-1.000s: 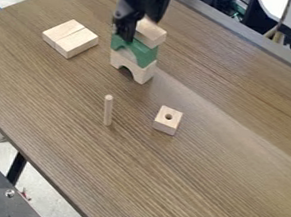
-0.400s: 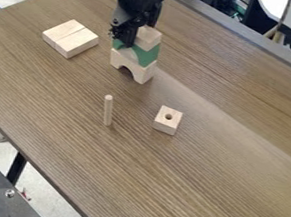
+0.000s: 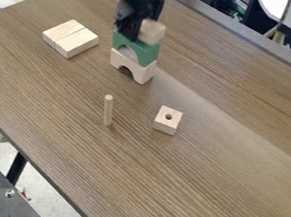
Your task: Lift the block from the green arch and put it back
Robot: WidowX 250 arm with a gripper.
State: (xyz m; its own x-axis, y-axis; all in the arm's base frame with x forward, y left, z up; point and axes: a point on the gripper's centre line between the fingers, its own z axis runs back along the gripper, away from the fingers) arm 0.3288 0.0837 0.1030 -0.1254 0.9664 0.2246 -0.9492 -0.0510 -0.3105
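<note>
The black gripper [image 3: 141, 31], at the upper end of the camera view, is clasped on a plain wooden block [image 3: 154, 32] over the top of the green arch [image 3: 146, 53], the landmark; whether block and arch touch cannot be determined. Directly beneath the green arch, supporting it, is a natural wood arch [image 3: 141, 73] standing on the brown table [image 3: 198, 188]. To the green arch's left in the view lie two adjoining flat blocks [image 3: 77, 42]; nearer the camera are an upright dowel [image 3: 108, 110] and, right of it, a holed block [image 3: 165, 125].
</note>
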